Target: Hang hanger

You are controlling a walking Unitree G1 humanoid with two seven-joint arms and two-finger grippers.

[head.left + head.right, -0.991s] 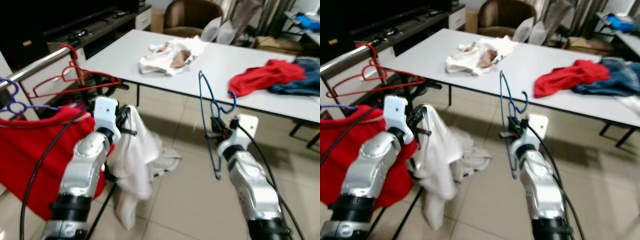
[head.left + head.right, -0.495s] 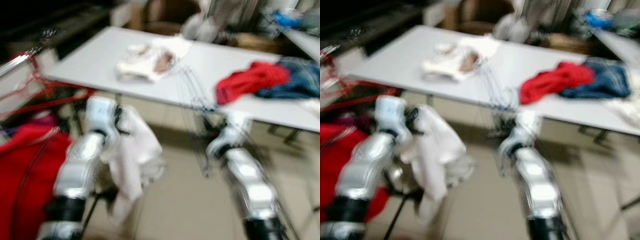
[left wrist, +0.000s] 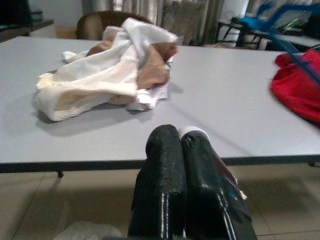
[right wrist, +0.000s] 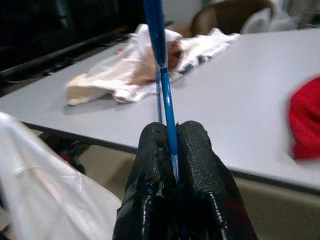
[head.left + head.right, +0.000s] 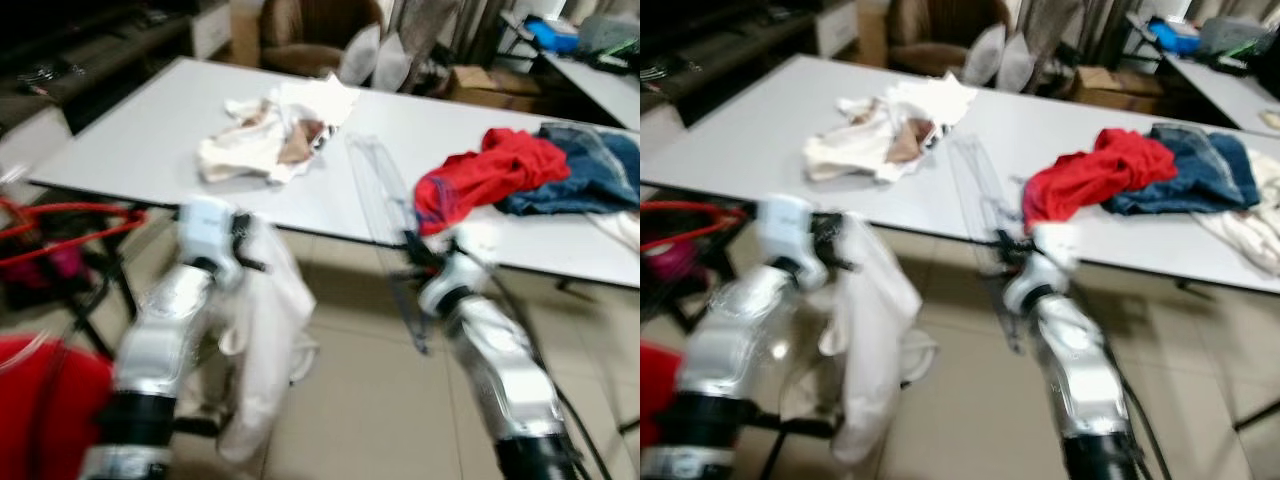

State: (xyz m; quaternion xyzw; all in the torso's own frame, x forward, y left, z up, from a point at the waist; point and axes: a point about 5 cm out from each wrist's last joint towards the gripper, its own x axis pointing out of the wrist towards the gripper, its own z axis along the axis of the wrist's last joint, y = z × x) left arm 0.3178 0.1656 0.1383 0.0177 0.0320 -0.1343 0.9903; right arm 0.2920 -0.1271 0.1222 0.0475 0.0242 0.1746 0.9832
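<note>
Head views blurred by camera motion; wrist views sharp.

Nearest: left pincer (image 3: pixel 182 137) has its two black fingers pressed together on a fold of the white garment (image 5: pixel 262 330), which hangs from it down toward the tiled floor (image 5: pixel 350 400). A red cloth (image 5: pixel 40 400) sits at the robot's lower left, with a red hanger (image 5: pixel 70 215) just beyond it.

Right pincer (image 4: pixel 172 137) is clamped on the wire of the blue hanger (image 4: pixel 159 55). In the head views the hanger (image 5: pixel 385 215) is a motion-smeared streak rising from the pincer, up across the near edge of the bench (image 5: pixel 130 150). It is held in the air, above and in front of that edge.

Open floor lies between the two arms and runs under the bench edge; a bench leg (image 5: pixel 125 290) stands on the left.

On the bench: a crumpled cream and white cloth pile (image 5: pixel 270 135) left of centre; a red garment (image 5: pixel 485 175) on the right, touching a blue denim piece (image 5: pixel 585 175) behind it. Bare bench surface separates the cream pile from the red garment.

Far side: a brown chair (image 5: pixel 320 35) behind the bench.
</note>
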